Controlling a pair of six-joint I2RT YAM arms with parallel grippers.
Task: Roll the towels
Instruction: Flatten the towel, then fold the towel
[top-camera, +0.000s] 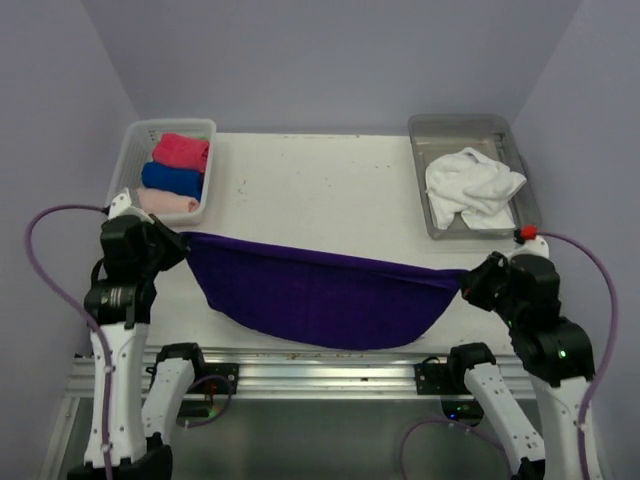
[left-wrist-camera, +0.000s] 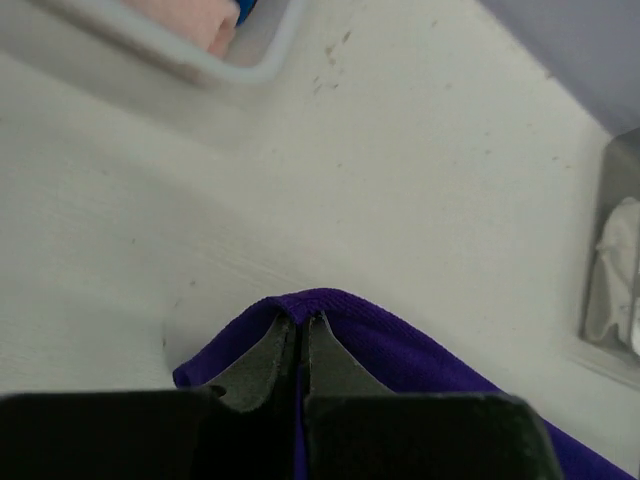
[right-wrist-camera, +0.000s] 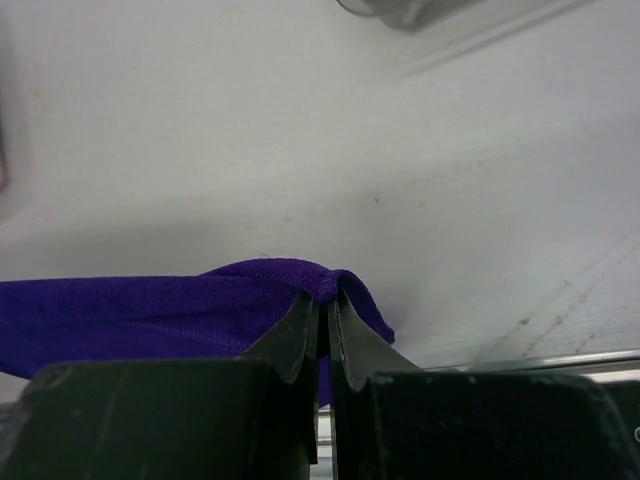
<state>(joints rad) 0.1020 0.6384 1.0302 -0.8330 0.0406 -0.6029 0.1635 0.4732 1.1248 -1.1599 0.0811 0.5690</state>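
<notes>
Above table (top-camera: 300, 180), mid-frame: stretching purple towel (top-camera: 320, 295), pinching corners in left gripper (top-camera: 178, 243) and right gripper (top-camera: 466, 282); next, probably laying flat.

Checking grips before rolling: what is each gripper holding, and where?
Both hold the purple towel: left gripper pinches the left end of its far edge, right gripper the right end.
</notes>
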